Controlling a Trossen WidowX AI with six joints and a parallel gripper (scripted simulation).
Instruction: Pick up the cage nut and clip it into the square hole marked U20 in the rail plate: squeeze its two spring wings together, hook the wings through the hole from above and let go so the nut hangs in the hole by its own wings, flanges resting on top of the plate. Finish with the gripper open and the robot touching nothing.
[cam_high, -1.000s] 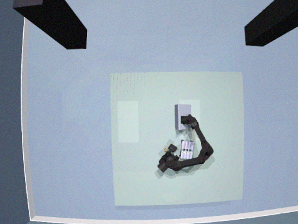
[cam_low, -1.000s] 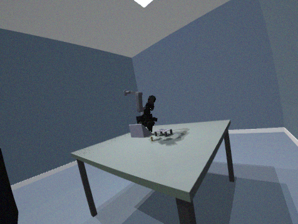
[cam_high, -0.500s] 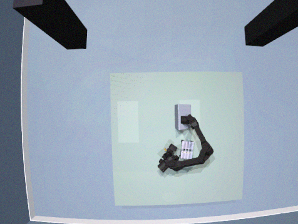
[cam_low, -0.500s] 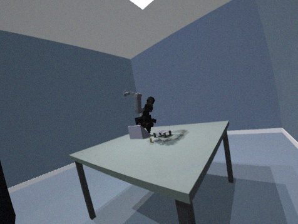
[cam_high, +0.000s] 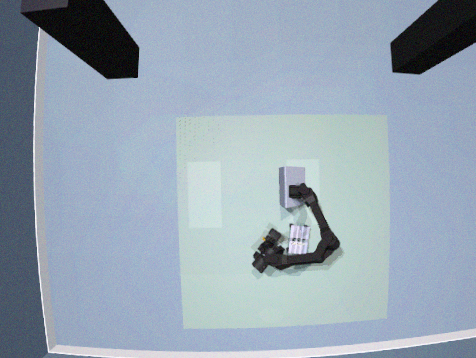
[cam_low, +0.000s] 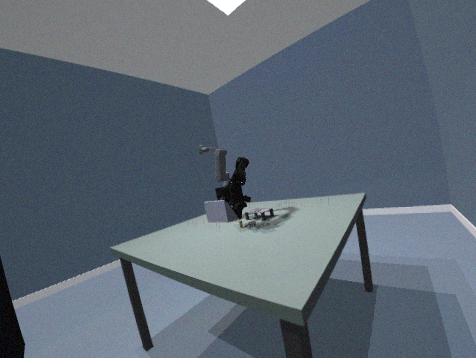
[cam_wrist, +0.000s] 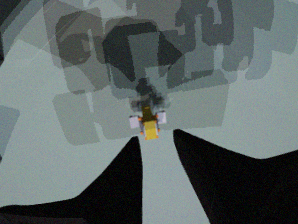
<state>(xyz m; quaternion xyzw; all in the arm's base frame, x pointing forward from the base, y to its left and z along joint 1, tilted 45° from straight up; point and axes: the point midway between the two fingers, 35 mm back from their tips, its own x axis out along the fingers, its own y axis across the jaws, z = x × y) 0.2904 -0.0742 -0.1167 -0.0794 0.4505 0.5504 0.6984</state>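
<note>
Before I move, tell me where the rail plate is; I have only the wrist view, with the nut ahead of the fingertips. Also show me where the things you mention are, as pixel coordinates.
Observer: In the top view, the rail plate (cam_high: 299, 231) (cam_low: 259, 212) lies to the right of the cage nut (cam_high: 264, 239) (cam_low: 240, 224) (cam_wrist: 150, 130).
Operator: Say whether that plate sits flat on the table.
Observer: No. The exterior view shows it raised above the table top (cam_high: 230, 300) (cam_low: 250, 260) on short dark posts (cam_low: 264, 217).
Operator: Now tell me how the arm lies around it.
Observer: From the top, the arm (cam_high: 321, 220) (cam_low: 237, 185) bends around the plate's right side and along its lower edge.
</note>
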